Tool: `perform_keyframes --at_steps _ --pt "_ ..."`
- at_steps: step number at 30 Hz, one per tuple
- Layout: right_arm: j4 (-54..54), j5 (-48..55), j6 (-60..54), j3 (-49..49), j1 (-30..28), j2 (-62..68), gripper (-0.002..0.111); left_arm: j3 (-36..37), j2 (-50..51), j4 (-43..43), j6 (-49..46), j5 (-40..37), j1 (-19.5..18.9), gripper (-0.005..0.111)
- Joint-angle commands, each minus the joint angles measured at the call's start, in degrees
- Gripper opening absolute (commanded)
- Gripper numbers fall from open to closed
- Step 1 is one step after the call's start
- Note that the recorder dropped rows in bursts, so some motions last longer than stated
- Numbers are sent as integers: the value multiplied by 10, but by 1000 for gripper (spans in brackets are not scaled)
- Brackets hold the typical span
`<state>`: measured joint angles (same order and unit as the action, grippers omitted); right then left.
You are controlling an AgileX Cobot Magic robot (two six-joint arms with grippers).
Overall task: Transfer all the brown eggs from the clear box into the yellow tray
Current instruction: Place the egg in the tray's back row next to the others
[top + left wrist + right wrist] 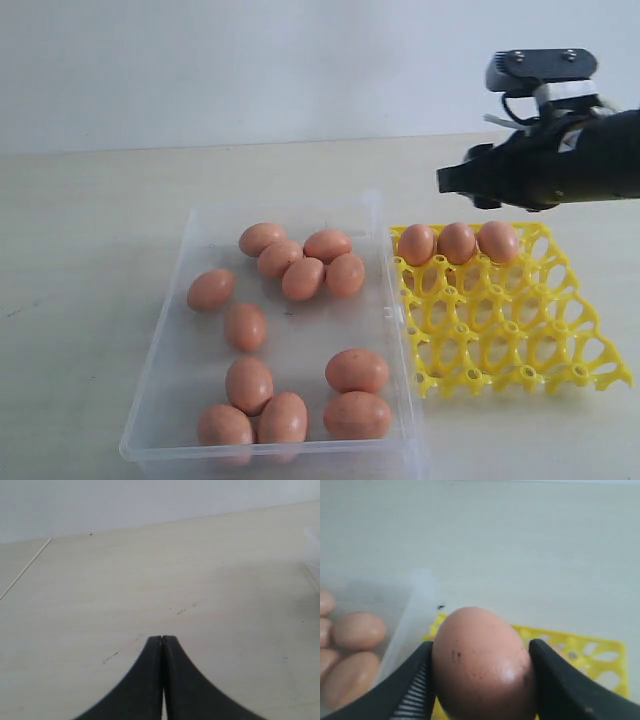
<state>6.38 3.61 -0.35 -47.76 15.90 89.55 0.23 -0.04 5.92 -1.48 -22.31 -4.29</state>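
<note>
Right pincer (481,652) was clamped on a speckled brown egg (482,670) above the yellow tray (520,330) | left pincer (162,641) was closed, empty, over the table (150,580) | twelve eggs (303,278) lay in the clear box (160,370), three eggs (457,243) in the tray | shell judged light, smooth, brittle: grip gently across the widest part.

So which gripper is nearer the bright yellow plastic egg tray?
Right. The right gripper, shut on a brown egg, hangs over a corner of the yellow tray. The left gripper, shut and empty, sits over the pale table, with the tray outside its wrist view.
</note>
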Motion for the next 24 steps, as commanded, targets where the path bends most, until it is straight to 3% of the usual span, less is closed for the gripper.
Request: perform_keyframes --at_steps 1,9,22,24 --pt "-21 -32 8 7 -60 9 0 -2 0 0 2 5 3 0" --pt "-23 -28 8 4 -110 65 0 -2 0 0 2 5 3 0" --pt "-34 -19 4 -35 -110 142 0 -2 0 0 2 5 3 0" --pt "-34 -19 4 -35 -110 142 8 -2 0 0 2 5 3 0"
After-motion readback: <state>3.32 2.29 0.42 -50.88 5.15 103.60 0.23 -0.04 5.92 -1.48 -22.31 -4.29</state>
